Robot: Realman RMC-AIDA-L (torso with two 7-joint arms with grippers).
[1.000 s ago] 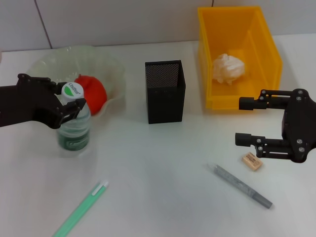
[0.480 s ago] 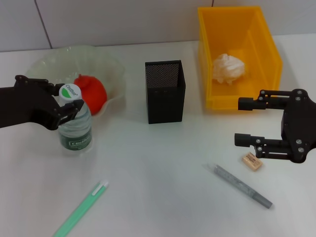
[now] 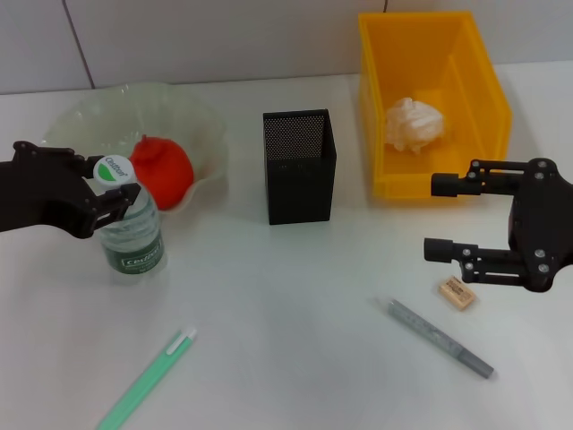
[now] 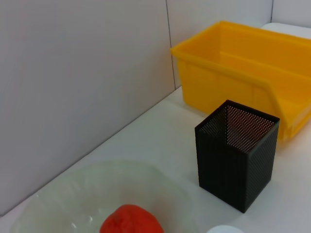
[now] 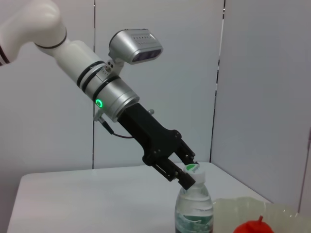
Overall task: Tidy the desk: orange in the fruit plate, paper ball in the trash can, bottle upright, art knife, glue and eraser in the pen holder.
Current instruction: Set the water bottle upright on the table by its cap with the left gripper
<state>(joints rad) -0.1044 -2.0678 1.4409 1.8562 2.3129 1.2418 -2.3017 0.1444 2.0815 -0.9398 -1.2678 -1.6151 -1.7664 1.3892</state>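
Observation:
The bottle (image 3: 131, 228) stands nearly upright on the table in front of the fruit plate (image 3: 201, 121), and my left gripper (image 3: 106, 172) is shut on the bottle at its white cap. The right wrist view shows that left gripper (image 5: 189, 174) pinching the bottle (image 5: 194, 208) at the top. The orange (image 3: 164, 170) lies in the plate. The paper ball (image 3: 413, 124) sits inside the trash can (image 3: 488, 98). My right gripper (image 3: 439, 218) hangs open high above the table. The grey art knife (image 3: 439, 338) lies near the eraser, and the green glue stick (image 3: 146, 377) is at the front left.
The pen holder (image 3: 300, 166) stands between the plate and the trash can, with nothing visible inside it. The left wrist view shows the pen holder (image 4: 238, 155), the trash can (image 4: 252, 87) and the orange (image 4: 131, 221). A tiled wall runs along the back.
My left gripper and the bottle's cap have shifted left, bringing the bottle from a lean towards upright. The right gripper has hardly moved.

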